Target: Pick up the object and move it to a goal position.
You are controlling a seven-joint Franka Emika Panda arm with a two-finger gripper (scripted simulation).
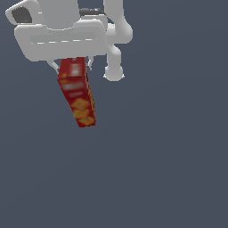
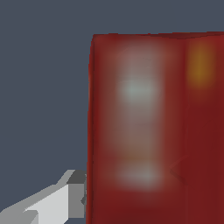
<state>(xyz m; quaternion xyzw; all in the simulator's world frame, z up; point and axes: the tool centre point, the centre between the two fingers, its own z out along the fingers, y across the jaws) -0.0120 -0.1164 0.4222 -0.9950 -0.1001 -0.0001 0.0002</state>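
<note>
The red box (image 1: 76, 92) with orange-yellow cracker pictures and a pale label patch hangs from my gripper (image 1: 72, 65) in the upper left of the exterior view, its lower end tilted toward that view's right. The white fingers (image 1: 55, 67) press on the box's upper end from both sides, so the gripper is shut on it. In the wrist view the box (image 2: 148, 131) is very close and blurred, and one grey-white finger (image 2: 65, 197) touches its edge. The other finger is hidden there.
The white arm link (image 1: 115, 53) extends behind the gripper toward the exterior view's right. A plain dark grey-blue surface (image 1: 156, 169) fills the background.
</note>
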